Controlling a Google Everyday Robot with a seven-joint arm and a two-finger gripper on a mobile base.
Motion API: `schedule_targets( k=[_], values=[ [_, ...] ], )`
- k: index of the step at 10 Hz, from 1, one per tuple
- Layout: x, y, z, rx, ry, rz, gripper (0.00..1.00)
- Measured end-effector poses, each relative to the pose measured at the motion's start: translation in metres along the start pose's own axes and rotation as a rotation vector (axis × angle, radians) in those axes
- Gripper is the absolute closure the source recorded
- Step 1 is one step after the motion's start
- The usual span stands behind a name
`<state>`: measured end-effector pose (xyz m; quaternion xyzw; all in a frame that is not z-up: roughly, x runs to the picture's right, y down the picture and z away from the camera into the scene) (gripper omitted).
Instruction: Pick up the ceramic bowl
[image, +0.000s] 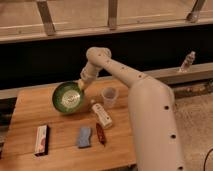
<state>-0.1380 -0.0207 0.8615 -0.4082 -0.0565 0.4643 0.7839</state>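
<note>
Gripper (81, 85) closed on the rim of the tilted bowl (67, 96) at its 2 o'clock; cup (109, 97) at bowl's 3 o'clock.

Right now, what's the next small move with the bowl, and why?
Probably keep raising it slowly, level and straight up. The end effector is at the right rim of the bowl, which is tilted toward the camera above the table. The cup and a white bottle sit just right of it.
</note>
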Motion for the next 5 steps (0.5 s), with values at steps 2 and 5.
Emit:
schedule_targets(
  k=[2, 5],
  values=[
    [-0.018, 0.007, -0.053, 0.019, -0.097, -0.032, 1.0],
    [-0.024, 0.006, -0.086, 0.017, -0.184, -0.049, 1.0]
  ],
)
